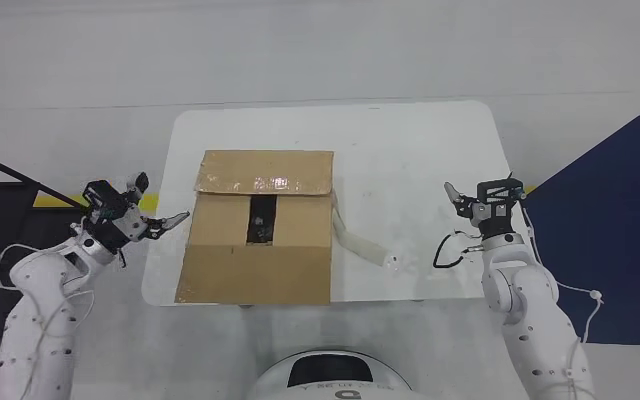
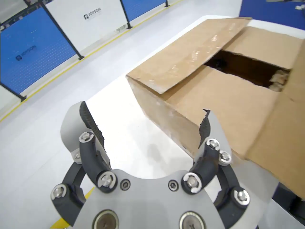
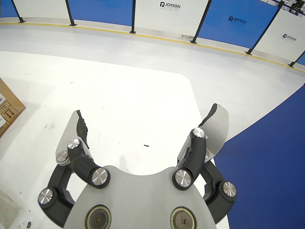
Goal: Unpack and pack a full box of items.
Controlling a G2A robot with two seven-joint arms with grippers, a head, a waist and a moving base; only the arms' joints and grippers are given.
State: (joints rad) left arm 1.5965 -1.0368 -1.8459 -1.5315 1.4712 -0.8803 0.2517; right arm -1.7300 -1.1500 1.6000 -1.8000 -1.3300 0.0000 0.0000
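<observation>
— How do the fingers stand?

— Both pairs are spread wide with nothing between the pads. The left gripper (image 2: 144, 107) is just beside the left wall of the brown cardboard box (image 1: 255, 272), out past the left edge of the white round-cornered table (image 1: 420, 160). I cannot tell whether its nearer fingertip touches the cardboard.

— And the other?

— The right gripper (image 3: 146, 109) hangs over the table's right edge, well apart from the box.

— Where is the box itself?

— On the left half of the table. Its far flap is folded in, its near flap is spread outward, and a narrow dark gap (image 1: 262, 220) lies open between the side flaps. Something dark and something pale and crumpled show inside, too hidden to name.

— Anything outside it?

— A long white soft wrapped roll (image 1: 360, 245) lies on the table by the box's right side, slanting towards the near edge.
</observation>
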